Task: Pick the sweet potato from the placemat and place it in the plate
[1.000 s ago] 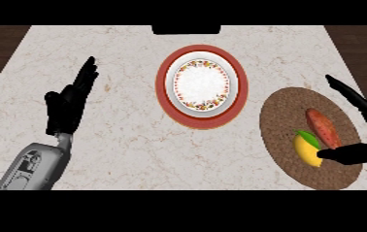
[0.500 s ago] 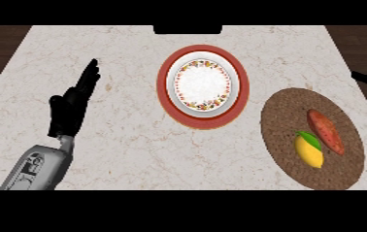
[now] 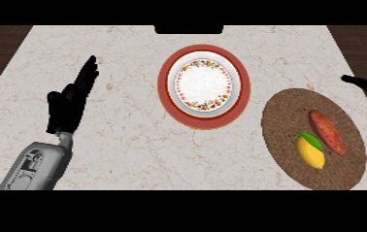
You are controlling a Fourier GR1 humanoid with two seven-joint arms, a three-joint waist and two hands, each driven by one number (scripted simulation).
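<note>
The sweet potato (image 3: 327,131) was seen lying on the brown round placemat (image 3: 287,114) at the right of the marble counter (image 3: 129,143), its length tilted from upper left to lower right. Just beside it, on its left and lower on the mat, a yellow fruit (image 3: 310,151) with a green tip was found, the two close together or touching. The plate (image 3: 204,85), white in the middle with a patterned ring and a broad red rim, was set near the centre of the counter, apart from the mat, and nothing was seen on it. The left hand (image 3: 70,105) was shown at the left side, resting open with its fingers straight, pressed together and pointed up, well apart from the plate. Of the right hand (image 3: 354,80) only a dark tip was visible at the right edge, above the mat; whether its fingers were spread or curled could not be told.
</note>
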